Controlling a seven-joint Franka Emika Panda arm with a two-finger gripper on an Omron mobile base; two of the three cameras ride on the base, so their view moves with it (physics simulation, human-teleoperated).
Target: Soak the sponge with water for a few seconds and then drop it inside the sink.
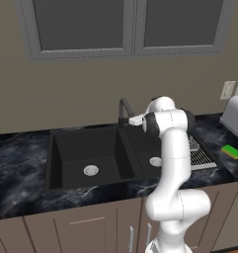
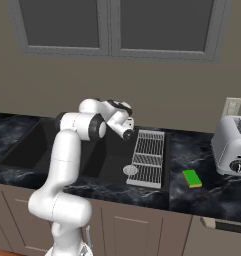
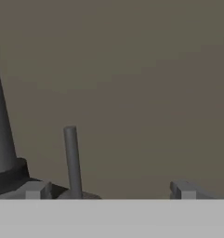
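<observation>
The sponge (image 1: pixel 232 151) (image 2: pixel 192 178), green with a yellow layer, lies flat on the dark marble counter right of the sink (image 1: pixel 91 148) (image 2: pixel 104 162), in front of the toaster. My gripper (image 3: pixel 112 190) is open, its two fingertips (image 3: pixel 36 189) spread wide with nothing between them. It is held up at the back of the sink, close to the dark faucet (image 1: pixel 124 108). In the hand view the faucet's thin upright lever (image 3: pixel 71 160) stands just inside the left fingertip, and its thick base (image 3: pixel 2 139) is at far left. The water is out of view.
A wire drying rack (image 1: pixel 197 153) (image 2: pixel 148 157) lies over the sink's right edge. A silver toaster (image 1: pixel 235 116) (image 2: pixel 234 145) stands at the back right by a wall outlet (image 1: pixel 228 90). The wall and a window rise right behind the faucet.
</observation>
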